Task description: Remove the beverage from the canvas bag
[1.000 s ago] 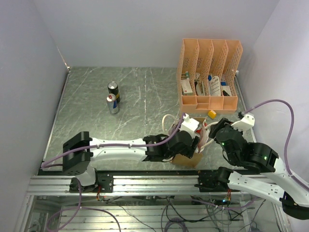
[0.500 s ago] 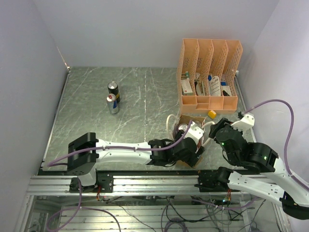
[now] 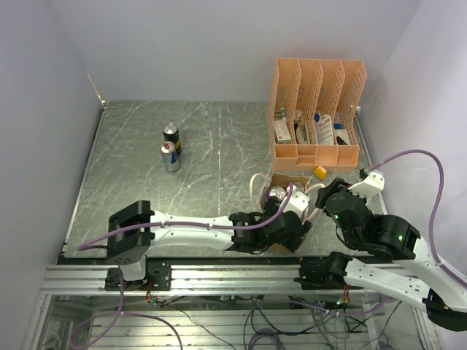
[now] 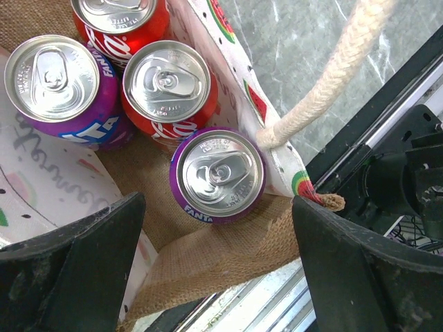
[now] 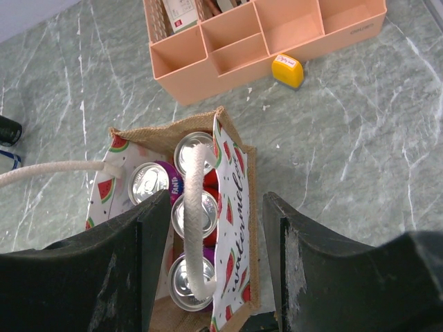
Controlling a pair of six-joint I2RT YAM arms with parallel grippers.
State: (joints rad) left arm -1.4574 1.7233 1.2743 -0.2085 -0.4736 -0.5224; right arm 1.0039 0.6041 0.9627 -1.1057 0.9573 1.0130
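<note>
Purple can [image 4: 218,175] in the bag [image 4: 208,257] now sits below the left gripper [image 4: 216,207], its jaws freshly spread to grab; right gripper [image 5: 214,207] gapes empty too.

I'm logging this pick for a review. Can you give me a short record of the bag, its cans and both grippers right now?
bag: canvas bag, upright, top open
inside: four upright cans, two red cans and two purple
left gripper: jaws open, one on either side of a purple Fanta can, above it
right gripper: jaws open over the bag, holding nothing
table: two more cans standing at the far left
status: no can gripped yet
</note>
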